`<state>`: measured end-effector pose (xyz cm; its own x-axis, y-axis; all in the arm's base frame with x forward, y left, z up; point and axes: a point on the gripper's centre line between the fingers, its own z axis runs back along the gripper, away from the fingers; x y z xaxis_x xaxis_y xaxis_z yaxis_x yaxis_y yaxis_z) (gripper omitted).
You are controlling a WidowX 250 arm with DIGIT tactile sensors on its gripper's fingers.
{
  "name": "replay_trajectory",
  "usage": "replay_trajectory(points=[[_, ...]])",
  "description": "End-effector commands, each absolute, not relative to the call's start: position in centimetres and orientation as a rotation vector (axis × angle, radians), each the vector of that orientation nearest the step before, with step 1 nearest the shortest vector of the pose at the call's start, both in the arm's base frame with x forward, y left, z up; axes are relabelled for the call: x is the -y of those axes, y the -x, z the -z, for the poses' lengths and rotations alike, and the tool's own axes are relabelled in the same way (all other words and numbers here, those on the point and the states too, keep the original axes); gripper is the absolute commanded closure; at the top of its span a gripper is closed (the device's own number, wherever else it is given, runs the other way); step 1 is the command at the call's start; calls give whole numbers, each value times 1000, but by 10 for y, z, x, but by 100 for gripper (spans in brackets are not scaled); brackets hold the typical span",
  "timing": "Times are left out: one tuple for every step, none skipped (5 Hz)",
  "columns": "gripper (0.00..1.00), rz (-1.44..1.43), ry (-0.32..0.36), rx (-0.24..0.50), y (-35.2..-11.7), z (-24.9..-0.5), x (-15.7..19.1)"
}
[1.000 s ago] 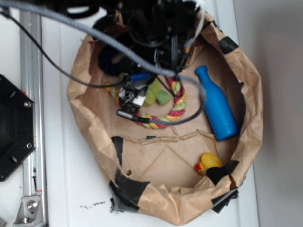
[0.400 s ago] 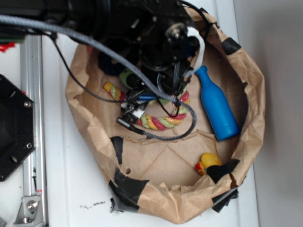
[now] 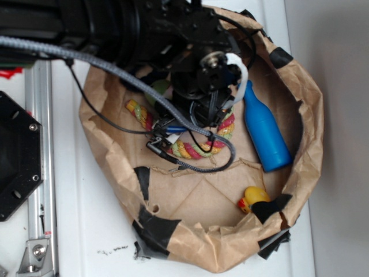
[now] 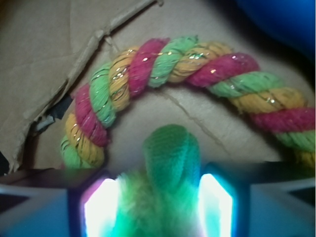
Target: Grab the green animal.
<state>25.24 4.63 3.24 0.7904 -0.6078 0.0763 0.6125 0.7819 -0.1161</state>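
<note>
Gripper (image 4: 158,207) sat low inside rope ring (image 4: 148,64), fingers (image 4: 101,210) narrowly parted, flanking green animal (image 4: 170,163); firm grip not confirmed. Blue bottle (image 3: 264,130) lay just outside ring. Advisable: squeeze squarely on plush body, keep ring untouched.

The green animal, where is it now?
In the wrist view the green animal sits at the bottom middle, between the hand's two fingers, inside the rope ring.

My exterior view is evenly, softly lit with the arm (image 3: 144,29) dark but its joint and bolts plain to see, while my wrist view is blurred, the green animal (image 4: 165,192) out of focus between two blown-out glares at bottom
</note>
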Motion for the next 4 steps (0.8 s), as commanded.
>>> replay_trajectory(points=[[100, 612, 80, 80, -257, -64, -52], [100, 483, 62, 152, -253, -114, -43], [100, 366, 100, 222, -260, -152, -27], [100, 273, 62, 163, -265, -156, -11]])
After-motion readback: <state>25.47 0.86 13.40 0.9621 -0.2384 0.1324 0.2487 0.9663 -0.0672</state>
